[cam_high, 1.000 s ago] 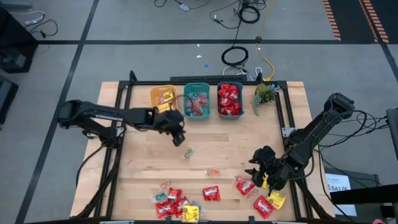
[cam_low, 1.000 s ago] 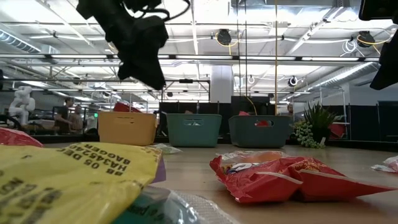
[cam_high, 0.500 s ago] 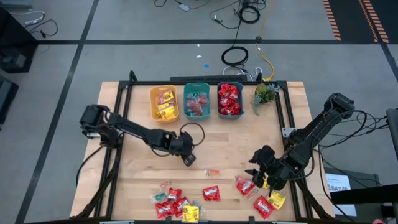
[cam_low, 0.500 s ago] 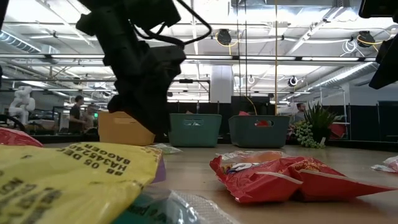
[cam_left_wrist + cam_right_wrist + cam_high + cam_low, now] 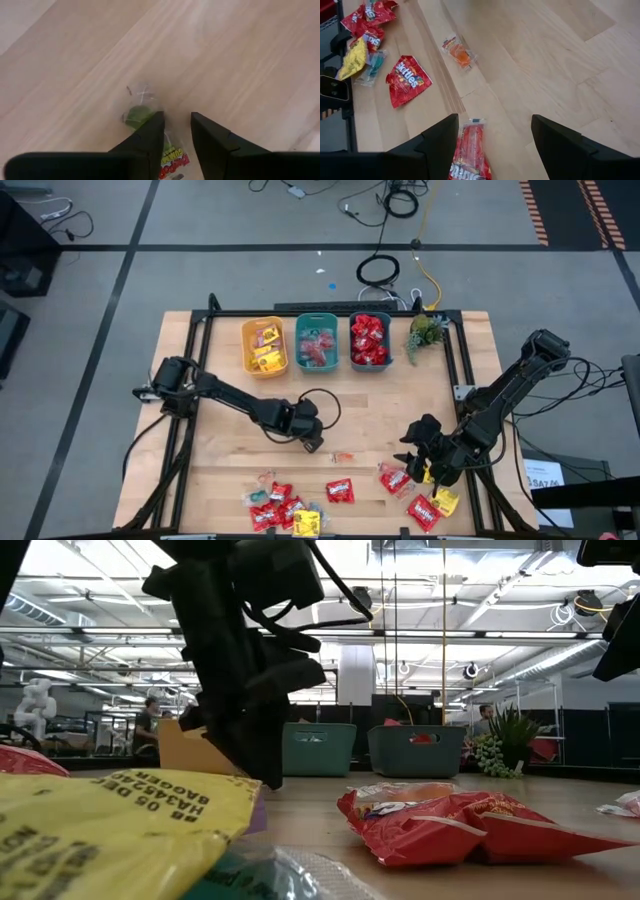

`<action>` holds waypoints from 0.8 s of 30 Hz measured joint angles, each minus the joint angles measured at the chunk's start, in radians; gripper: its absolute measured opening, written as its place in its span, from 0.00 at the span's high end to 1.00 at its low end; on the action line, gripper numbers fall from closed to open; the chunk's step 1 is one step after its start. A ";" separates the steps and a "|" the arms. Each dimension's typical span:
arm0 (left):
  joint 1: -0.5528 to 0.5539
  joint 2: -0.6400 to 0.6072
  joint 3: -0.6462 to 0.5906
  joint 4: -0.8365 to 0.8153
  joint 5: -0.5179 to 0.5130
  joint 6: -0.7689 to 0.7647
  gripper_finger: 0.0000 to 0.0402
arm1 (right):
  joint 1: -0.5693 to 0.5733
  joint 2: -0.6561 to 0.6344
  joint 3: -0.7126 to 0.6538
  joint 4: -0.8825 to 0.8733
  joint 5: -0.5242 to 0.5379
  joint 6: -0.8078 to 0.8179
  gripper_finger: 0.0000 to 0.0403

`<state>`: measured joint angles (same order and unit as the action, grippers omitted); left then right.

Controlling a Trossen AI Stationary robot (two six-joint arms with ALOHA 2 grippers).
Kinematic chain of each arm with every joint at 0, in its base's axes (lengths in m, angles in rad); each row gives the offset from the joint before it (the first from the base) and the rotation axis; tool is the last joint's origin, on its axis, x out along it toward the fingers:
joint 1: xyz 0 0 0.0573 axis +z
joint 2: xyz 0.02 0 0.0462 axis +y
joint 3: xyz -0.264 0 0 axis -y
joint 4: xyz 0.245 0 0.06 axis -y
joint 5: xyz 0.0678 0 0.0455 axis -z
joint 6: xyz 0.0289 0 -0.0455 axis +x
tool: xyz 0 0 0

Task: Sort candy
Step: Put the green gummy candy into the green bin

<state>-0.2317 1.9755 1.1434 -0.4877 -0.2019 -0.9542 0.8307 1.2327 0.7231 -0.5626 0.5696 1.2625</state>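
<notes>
Within 1 second the left gripper [image 5: 312, 442] swings from beside the yellow bin [image 5: 264, 346] down to mid-worktop [image 5: 400, 405]; it now straddles a clear-wrapped green candy [image 5: 137, 114], fingers slightly apart, not yet clamped. So a pick-up looks imminent. The right gripper [image 5: 413, 456] waits, open, over a red packet [image 5: 469, 150]. In the high view the green candy is hidden beneath the left gripper.

My bench [image 5: 400, 420] is pale wood planking in a black metal frame, centred in the high view. Around it lies grey concrete floor [image 5: 200, 280] crossed by dark tape lines, with coiled cables [image 5: 378, 270] at upper centre. In the low view, a white ceiling [image 5: 480, 600] with beams, pipes and strip lights fills the upper frame; a white pillar [image 5: 355, 675] stands mid-frame.
</notes>
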 joint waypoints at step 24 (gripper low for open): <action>0.105 -0.191 0.197 -0.183 -0.056 0.289 1.00 | 0.000 0.000 0.000 -0.009 0.002 0.000 0.40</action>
<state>-0.1271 1.7844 1.3405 -0.6704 -0.2582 -0.6656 0.8310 1.2331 0.7234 -0.5712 0.5716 1.2625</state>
